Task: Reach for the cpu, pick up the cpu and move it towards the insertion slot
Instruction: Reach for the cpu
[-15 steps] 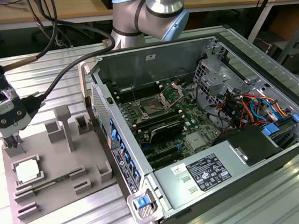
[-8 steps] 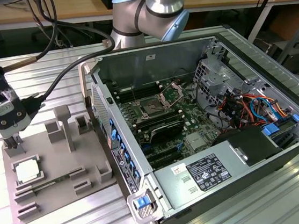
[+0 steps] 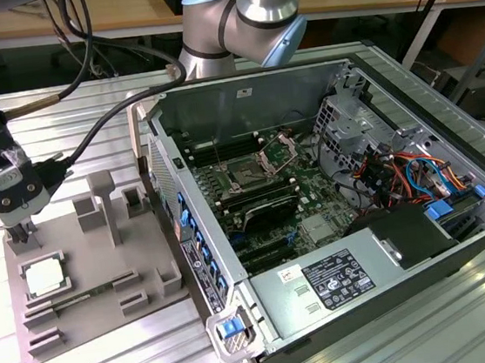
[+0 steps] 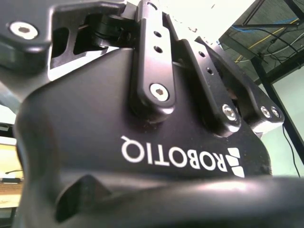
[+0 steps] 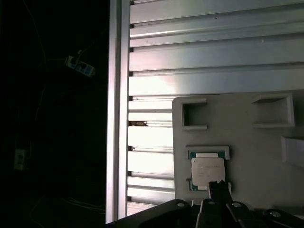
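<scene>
Hovering gripper (image 3: 26, 239) recorded just beside cpu (image 3: 43, 276).
Seated in grey fixture (image 3: 84, 252), the cpu is apparently untouched; claw is shut and empty.

The cpu (image 3: 44, 276) lies on the fixture plate (image 3: 85, 261) — case (image 3: 241, 94) at the exterior view's right.

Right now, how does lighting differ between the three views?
Exterior view: uneven light on gripper and cpu, glare streaking the aluminium table. First wrist view: half black, table slats washed out. Second wrist view: gripper's dark body against a blown-out background.
</scene>
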Tool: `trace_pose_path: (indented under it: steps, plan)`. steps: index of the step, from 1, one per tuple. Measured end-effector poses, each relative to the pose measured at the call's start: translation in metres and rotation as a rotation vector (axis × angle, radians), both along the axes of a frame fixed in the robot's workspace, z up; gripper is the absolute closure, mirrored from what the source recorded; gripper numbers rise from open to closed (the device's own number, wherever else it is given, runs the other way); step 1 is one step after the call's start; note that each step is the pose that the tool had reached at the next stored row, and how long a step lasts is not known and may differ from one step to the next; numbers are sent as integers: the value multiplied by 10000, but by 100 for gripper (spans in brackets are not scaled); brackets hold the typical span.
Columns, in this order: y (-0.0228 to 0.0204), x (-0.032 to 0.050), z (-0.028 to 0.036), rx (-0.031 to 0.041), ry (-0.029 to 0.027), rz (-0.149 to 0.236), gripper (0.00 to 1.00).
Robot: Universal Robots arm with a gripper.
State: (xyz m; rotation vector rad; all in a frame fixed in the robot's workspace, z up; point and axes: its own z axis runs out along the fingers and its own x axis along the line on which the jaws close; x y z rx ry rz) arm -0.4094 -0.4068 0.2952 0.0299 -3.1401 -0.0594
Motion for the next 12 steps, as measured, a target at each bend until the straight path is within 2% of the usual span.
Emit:
trace_pose_path:
  steps: [12]
  plan:
    - [-25,-9,-20,-1,0,1,89]
